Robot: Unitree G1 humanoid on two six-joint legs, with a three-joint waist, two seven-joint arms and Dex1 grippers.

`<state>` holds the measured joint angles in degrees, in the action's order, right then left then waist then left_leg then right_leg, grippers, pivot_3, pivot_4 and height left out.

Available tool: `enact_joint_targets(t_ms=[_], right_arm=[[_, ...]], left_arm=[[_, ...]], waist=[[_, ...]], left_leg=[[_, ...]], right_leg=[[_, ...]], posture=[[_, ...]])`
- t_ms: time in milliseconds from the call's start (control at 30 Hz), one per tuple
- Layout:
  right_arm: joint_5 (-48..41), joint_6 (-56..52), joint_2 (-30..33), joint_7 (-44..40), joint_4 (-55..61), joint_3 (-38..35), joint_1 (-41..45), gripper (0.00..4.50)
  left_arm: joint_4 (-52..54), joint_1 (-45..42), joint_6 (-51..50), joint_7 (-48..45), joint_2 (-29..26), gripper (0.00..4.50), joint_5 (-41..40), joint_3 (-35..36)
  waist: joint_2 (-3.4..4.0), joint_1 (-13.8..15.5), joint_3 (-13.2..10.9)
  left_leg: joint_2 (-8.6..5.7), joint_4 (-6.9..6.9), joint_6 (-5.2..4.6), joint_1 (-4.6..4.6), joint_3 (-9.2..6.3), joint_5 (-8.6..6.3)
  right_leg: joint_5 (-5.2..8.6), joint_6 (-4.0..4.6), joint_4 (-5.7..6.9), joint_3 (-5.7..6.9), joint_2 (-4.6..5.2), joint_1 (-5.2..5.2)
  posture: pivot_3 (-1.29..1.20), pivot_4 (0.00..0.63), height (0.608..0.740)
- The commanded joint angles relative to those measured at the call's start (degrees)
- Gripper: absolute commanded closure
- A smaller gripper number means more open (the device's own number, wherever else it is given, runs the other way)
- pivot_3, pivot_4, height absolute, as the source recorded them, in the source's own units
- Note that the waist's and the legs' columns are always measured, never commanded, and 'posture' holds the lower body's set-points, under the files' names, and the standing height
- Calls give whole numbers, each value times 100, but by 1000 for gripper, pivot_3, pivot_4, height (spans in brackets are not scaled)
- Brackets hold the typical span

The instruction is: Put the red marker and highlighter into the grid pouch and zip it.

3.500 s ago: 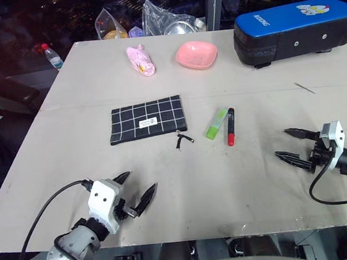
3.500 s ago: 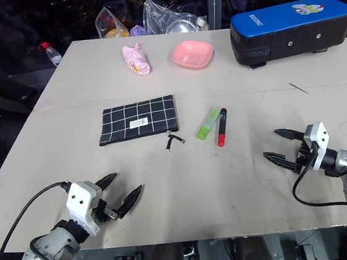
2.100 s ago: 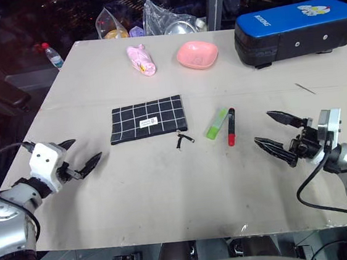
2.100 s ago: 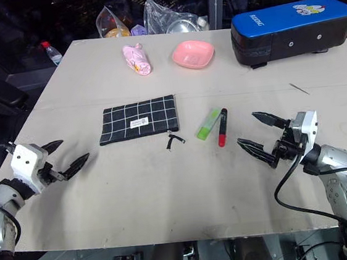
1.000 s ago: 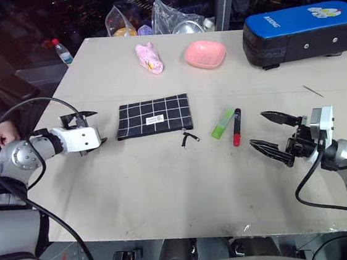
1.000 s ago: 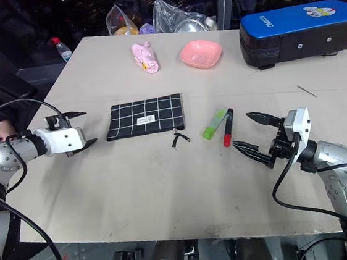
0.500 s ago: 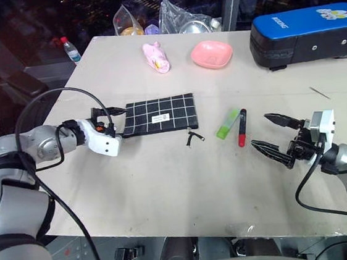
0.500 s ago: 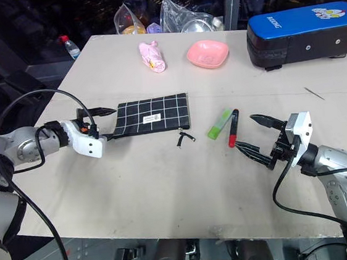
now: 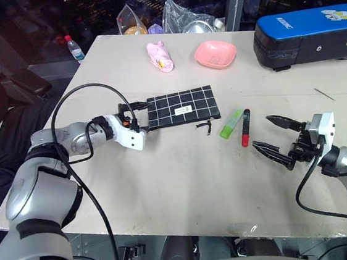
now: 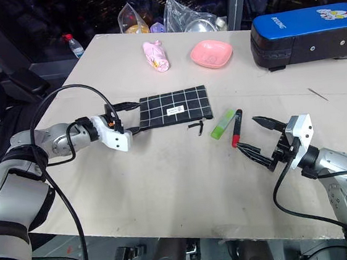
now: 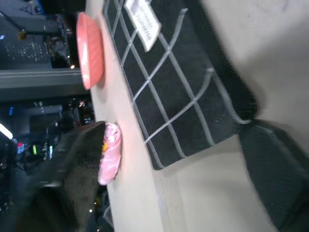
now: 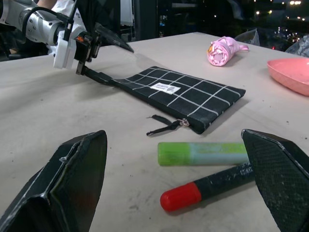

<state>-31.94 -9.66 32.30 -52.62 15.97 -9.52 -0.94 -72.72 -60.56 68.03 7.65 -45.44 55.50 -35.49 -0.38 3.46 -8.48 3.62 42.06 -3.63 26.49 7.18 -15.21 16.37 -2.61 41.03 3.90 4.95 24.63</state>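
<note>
Since a second ago your left gripper [image 10: 130, 117] has moved a little to the right at the grid pouch's left end, the pouch shifting toward the pens with it, and its jaws have narrowed a little while staying parted. Now one black finger [image 12: 96, 76] lies low at the pouch's left end, right against the fabric edge, and the other [image 12: 113, 39] stands raised above that corner, so the pouch end sits between the two. You cannot tell from these views whether the lower finger presses the cloth or only touches it; nothing is clamped yet.

Your right gripper [image 10: 263, 140] has kept its place, jaws spread wide and released, pointing across the table [image 10: 167, 186] toward the pens. Just ahead of those jaws lies the red marker [image 10: 236, 128], its red end nearest the fingertips. Beyond it, side by side and almost touching, lies the highlighter [image 10: 222, 123]. Further on from the jaws, past the highlighter, you see the pouch's right end with its zipper pull [image 10: 196, 127] trailing loose on the table. The pouch lies flat, its white label up.

Well beyond the pouch sit a pink dish [image 10: 211, 53], a pink bundle [image 10: 156, 55] and a blue-and-black case [image 10: 305, 26].
</note>
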Motion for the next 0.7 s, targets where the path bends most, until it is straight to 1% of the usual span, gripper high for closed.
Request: enact_joint_targets(t_ms=[33,67,133,167,200,333,500,633,700], right_arm=[[-43,131,0,35,225,-142,7,0],[-42,132,-4,40,225,-133,11,0],[-45,133,-6,43,223,-123,14,0],[-47,133,-5,41,222,-121,13,0],[-49,134,-5,38,220,-119,13,0],[-37,145,-11,28,182,-105,27,0],[-30,133,-13,27,161,-85,68,0],[-28,76,-36,92,224,-46,92,0],[-21,9,-78,184,258,-5,123,0]], left_arm=[[62,30,241,2,95,2190,-2,-151],[69,23,266,16,108,2450,-27,-152],[86,15,305,54,126,3422,-62,-156],[95,16,325,69,135,4103,-83,-151],[101,19,341,76,143,4452,-101,-144],[122,64,391,124,173,4452,-237,-61],[71,108,412,-70,262,4452,-809,283],[14,208,435,-691,378,4452,-1598,718],[0,289,412,-1241,481,4452,-2183,1007]], waist=[[-2,-25,-1],[-2,-42,-1],[-7,-96,-4],[-4,-112,-2],[0,-123,0],[-1,-130,-1],[-4,-130,-2],[-9,-168,-5],[-10,-200,-6]], left_leg=[[0,6,-1,7,-3,-1],[0,9,-2,12,-5,-1],[-1,15,-3,23,-7,-2],[-2,16,-3,26,-9,-2],[-2,16,-3,25,-8,-2],[-1,18,-3,23,-11,-2],[0,20,-4,25,-13,-2],[0,21,-3,25,-13,-2],[0,21,-3,26,-14,-2]], right_leg=[[0,0,0,3,-1,1],[0,-1,0,6,-1,4],[-1,-4,0,7,-1,10],[-4,-8,-1,9,-1,11],[-4,-10,-1,9,-1,10],[-4,-11,6,10,-2,11],[-4,-11,6,10,0,10],[-4,-11,7,11,-2,11],[-4,-11,8,13,-3,12]], posture=[[0,150,688],[0,150,688],[0,150,688],[0,150,688],[0,150,688],[0,150,688],[0,150,688],[0,150,688],[0,150,688]])
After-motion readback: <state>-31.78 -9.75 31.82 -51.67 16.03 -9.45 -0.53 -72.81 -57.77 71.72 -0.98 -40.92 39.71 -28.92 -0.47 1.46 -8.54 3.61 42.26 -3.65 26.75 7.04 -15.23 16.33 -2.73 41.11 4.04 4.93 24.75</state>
